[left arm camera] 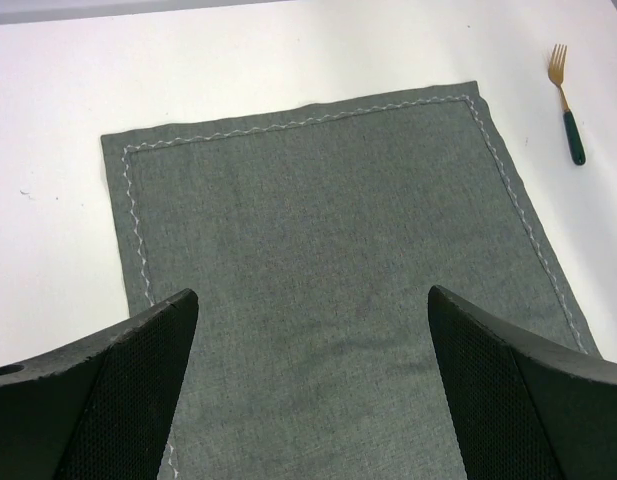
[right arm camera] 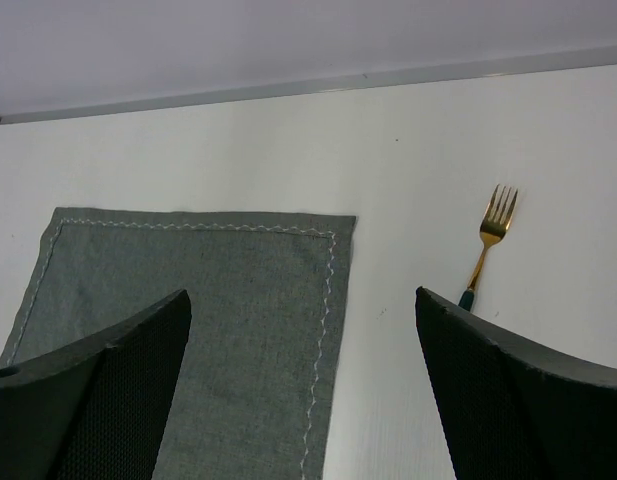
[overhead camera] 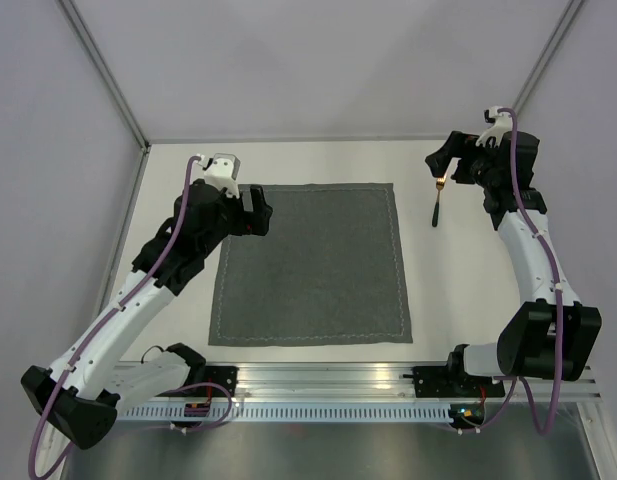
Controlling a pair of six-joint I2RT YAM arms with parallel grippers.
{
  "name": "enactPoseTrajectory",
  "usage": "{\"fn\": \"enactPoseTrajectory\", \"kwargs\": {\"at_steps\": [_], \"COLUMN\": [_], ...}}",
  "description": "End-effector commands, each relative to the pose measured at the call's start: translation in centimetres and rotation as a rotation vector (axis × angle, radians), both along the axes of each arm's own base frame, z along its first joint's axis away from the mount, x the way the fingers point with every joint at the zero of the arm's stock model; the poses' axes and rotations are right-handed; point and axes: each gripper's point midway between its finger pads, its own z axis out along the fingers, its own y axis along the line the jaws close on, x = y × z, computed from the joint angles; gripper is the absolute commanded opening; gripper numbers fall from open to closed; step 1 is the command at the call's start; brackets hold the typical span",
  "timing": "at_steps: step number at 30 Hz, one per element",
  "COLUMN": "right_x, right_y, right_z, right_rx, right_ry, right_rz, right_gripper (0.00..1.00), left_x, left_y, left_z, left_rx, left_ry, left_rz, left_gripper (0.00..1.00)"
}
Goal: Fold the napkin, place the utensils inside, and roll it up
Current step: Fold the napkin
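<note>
Lying flat and unfolded on the white tabletop (overhead camera: 458, 290), the napkin (overhead camera: 310, 262) is found spread as a full square, its lighter stitched line visible along the edges. One fork (overhead camera: 437, 208) with a gold head and a dark handle is recorded on the bare tabletop beside the napkin's right edge, near the far right corner. It is clear of the cloth, with its tines pointed toward the far side.

The left tool (overhead camera: 256, 212) is positioned over the napkin's left edge, near the far left corner. Its fingers (left arm camera: 108, 390) are seen spread wide, with only cloth showing between them; they are not in contact with the cloth.

The right tool (overhead camera: 443, 160) is held above the tabletop at the fork's head end. Its fingers (right arm camera: 518, 400) are likewise spread apart and nothing is gripped. In the right wrist view the fork is seen just beside the right-hand finger.
</note>
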Motion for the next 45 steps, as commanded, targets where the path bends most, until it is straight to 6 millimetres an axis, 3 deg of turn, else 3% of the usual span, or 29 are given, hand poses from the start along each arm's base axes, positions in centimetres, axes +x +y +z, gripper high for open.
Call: {"fn": "enactPoseTrajectory", "kwargs": {"at_steps": [1, 7, 11, 14, 15, 17, 18, 20, 21, 22, 23, 24, 25, 26, 27, 29, 30, 32, 33, 38, 45], "right_x": [0.0, -0.2, 0.4, 0.6, 0.1, -0.5, -2.0, -3.1, -5.0, -6.2, -8.8, -9.9, -10.7, -12.9, -13.6, -16.3, -17.2, -20.0, -21.0, -26.0, -29.6], "right_y": [0.2, 0.4, 2.2, 7.5, 11.1, 15.3, 19.7, 23.7, 27.8, 29.8, 33.3, 34.9, 36.4, 38.9, 40.2, 43.3, 44.4, 47.0, 47.8, 51.7, 53.9], "right_z": [0.7, 1.0, 1.0, 1.3, 1.4, 0.4, -0.2, -2.6, -4.1, -4.9, -5.4, -6.1, -7.8, -8.0, -9.7, -10.3, -11.7, -11.9, -13.2, -15.4, -19.2], "right_rx": [-0.004, -0.016, -0.031, -0.099, -0.127, -0.166, -0.18, -0.235, -0.272, -0.299, -0.317, -0.332, -0.356, -0.357, -0.375, -0.388, -0.404, -0.408, -0.416, -0.429, -0.514], "right_ry": [-0.021, -0.025, -0.017, -0.036, -0.044, -0.024, -0.02, 0.02, 0.031, 0.031, 0.022, 0.024, 0.044, 0.027, 0.049, 0.029, 0.045, 0.018, 0.03, 0.034, 0.031], "right_rz": [0.013, 0.033, 0.084, 0.183, 0.239, 0.323, 0.416, 0.487, 0.569, 0.615, 0.702, 0.737, 0.761, 0.821, 0.846, 0.903, 0.927, 0.979, 1.0, 1.075, 1.117], "right_gripper": [0.98, 0.98, 0.97, 0.96, 0.95, 0.91, 0.89, 0.81, 0.8, 0.77, 0.73, 0.71, 0.7, 0.68, 0.67, 0.62, 0.61, 0.56, 0.55, 0.49, 0.41], "left_x": [-0.2, -0.1, 0.4, 1.1, 1.5, 1.7, 1.8, 1.7, 1.6, 1.3, 1.3, 0.9, 0.4, 0.2, -0.5, -1.2, -1.9, -2.6, -3.1, -4.0, -4.0], "left_y": [0.4, 0.8, 1.7, 3.4, 4.4, 6.0, 6.3, 7.5, 7.5, 7.9, 8.1, 8.3, 8.8, 9.0, 9.4, 9.7, 10.0, 10.2, 10.3, 10.6, 10.6], "left_z": [1.6, 1.9, 2.8, 4.8, 5.5, 7.4, 7.9, 10.0, 10.7, 12.9, 13.8, 14.1, 16.5, 17.0, 18.4, 19.4, 20.4, 21.1, 21.8, 22.4, 22.7], "left_rx": [0.021, 0.027, 0.034, -0.001, -0.022, -0.055, -0.076, -0.115, -0.133, -0.152, -0.158, -0.153, -0.167, -0.165, -0.174, -0.184, -0.192, -0.204, -0.213, -0.216, -0.215], "left_ry": [-0.044, -0.055, -0.068, -0.075, -0.078, -0.102, -0.106, -0.135, -0.143, -0.183, -0.194, -0.182, -0.223, -0.223, -0.246, -0.262, -0.274, -0.282, -0.296, -0.294, -0.292], "left_rz": [-0.011, 0.011, 0.055, 0.12, 0.16, 0.201, 0.214, 0.249, 0.251, 0.262, 0.271, 0.281, 0.296, 0.302, 0.31, 0.321, 0.324, 0.326, 0.324, 0.327, 0.328], "left_gripper": [1.0, 1.0, 1.0, 1.0, 1.0, 1.0, 1.0, 1.0, 1.0, 1.0, 1.0, 1.0, 1.0, 1.0, 1.0, 1.0, 1.0, 1.0, 1.0, 1.0, 1.0]}}
